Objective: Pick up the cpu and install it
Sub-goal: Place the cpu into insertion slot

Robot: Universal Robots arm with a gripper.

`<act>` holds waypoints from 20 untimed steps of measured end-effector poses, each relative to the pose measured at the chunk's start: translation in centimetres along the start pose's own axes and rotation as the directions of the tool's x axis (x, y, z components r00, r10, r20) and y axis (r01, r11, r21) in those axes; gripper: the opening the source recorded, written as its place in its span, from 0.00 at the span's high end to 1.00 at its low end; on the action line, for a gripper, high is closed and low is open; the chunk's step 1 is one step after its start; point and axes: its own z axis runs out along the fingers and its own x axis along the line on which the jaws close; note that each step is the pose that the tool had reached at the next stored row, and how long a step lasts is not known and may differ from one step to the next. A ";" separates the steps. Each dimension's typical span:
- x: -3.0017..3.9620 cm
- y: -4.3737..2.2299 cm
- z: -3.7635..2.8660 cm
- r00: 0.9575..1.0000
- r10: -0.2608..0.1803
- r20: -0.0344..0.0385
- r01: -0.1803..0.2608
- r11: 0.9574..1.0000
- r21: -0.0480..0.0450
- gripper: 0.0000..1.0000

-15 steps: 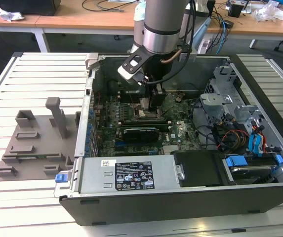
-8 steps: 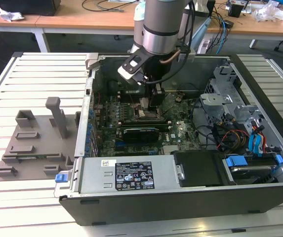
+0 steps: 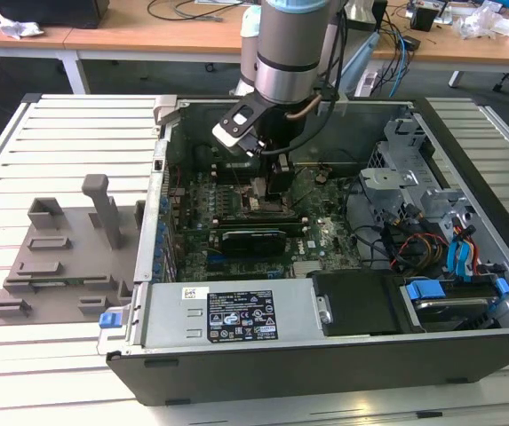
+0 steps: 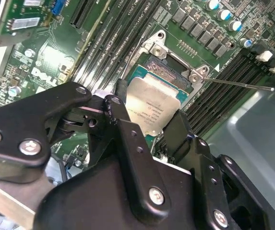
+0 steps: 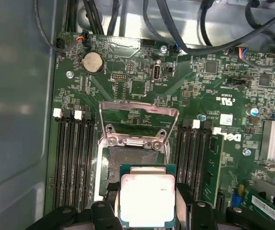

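Two fingers (image 5: 183, 194) of the gripper (image 5: 148, 203) pinch the cpu (image 5: 148, 194) by opposite edges; it's flat, metal lid up, squarish, sides parallel to the open socket (image 5: 127, 155), held partly over it

Open computer case (image 3: 325, 355) lies on worktop (image 3: 59, 133), centre-right of exterior frame. Fixture tray (image 3: 59, 266) on worktop, beside case, lower left. Motherboard (image 3: 202, 213) inside case; drive bays (image 3: 414, 186) toward exterior view's right. Tool (image 3: 270, 197) inside case, above motherboard. In first wrist view, cpu (image 5: 147, 199) sits between tool fingers (image 5: 109, 191), over edge of socket (image 5: 132, 160); memory slots (image 5: 72, 158) flank socket.
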 end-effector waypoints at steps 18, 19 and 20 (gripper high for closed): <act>0.87 0.18 3.44 0.999 0.044 0.000 -0.044 0.999 0.000 0.45; 0.87 0.19 3.55 0.999 0.045 0.000 -0.045 0.999 0.000 0.45; 0.87 0.19 3.60 0.999 0.046 0.000 -0.046 0.999 0.000 0.45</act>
